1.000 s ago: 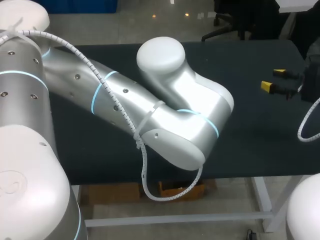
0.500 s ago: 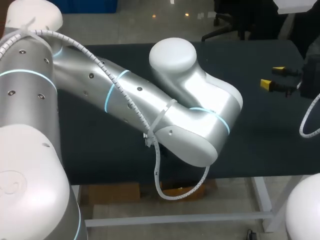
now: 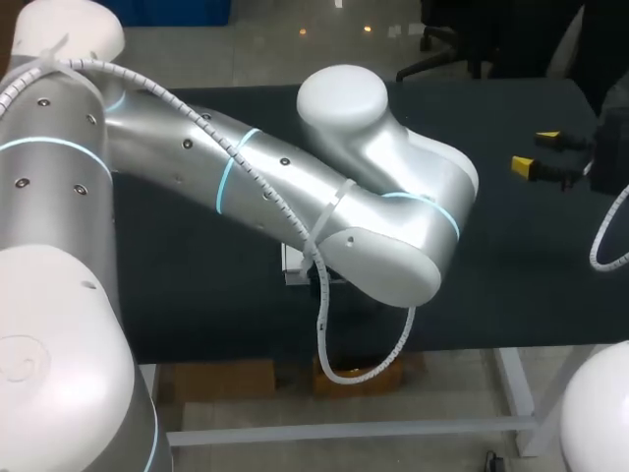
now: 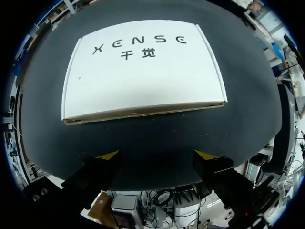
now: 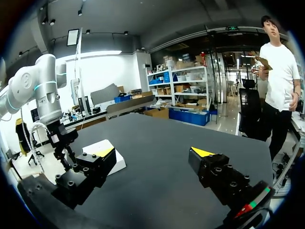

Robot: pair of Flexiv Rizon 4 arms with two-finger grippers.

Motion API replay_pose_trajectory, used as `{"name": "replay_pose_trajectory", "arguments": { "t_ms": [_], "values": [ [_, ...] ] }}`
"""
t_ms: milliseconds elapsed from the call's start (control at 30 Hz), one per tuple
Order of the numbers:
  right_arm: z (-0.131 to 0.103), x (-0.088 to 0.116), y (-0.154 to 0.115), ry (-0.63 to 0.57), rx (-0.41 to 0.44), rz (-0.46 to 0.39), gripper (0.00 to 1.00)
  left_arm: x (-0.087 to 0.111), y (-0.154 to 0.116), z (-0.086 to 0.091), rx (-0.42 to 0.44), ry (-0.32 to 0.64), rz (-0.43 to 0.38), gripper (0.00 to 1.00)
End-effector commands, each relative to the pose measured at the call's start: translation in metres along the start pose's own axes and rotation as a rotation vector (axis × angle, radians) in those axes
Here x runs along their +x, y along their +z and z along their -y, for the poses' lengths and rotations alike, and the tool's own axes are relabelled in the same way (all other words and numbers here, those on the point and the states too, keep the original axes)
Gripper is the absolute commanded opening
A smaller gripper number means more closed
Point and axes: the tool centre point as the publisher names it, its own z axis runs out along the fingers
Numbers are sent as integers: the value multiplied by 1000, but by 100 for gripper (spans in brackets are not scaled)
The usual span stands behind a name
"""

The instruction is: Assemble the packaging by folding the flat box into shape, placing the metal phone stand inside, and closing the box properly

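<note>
A flat white box point(image 4: 143, 71) with dark print lies on the dark table, just ahead of my left gripper point(image 4: 157, 155), whose yellow-tipped fingers stand wide apart with nothing between them. In the head view my left arm point(image 3: 324, 197) covers the table's middle, and only a white corner of the box point(image 3: 292, 265) peeks out beneath it. My right gripper point(image 3: 536, 152) hangs open over the table's right side. From the right wrist, the box point(image 5: 119, 164) shows far ahead, partly behind one finger of the open right gripper point(image 5: 153, 152), with my left arm point(image 5: 43, 90) over it. No metal phone stand is in view.
The dark table point(image 3: 511, 256) stretches bare between the box and my right gripper. Its front edge runs just behind my left gripper in the left wrist view.
My left arm has swung to the right and further over the table, uncovering a white corner of the box beneath it. The right gripper has barely shifted.
</note>
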Motion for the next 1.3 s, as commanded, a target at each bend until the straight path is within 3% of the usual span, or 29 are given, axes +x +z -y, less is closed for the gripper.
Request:
{"name": "replay_pose_trajectory", "arguments": {
  "t_ms": [33,400,1000,1300],
  "values": [
    [-1,-1,3,-24,-17,-14,100,0,2,10,-23,-5,6,100],
    [-5,-10,12,-70,-8,-9,100,-4,2,26,-33,-24,7,100],
    [-16,-26,23,-134,93,37,100,-6,9,44,-57,-35,5,100],
    [-17,-27,24,-134,94,37,100,-7,10,57,-64,-50,10,100]
  ]
}}
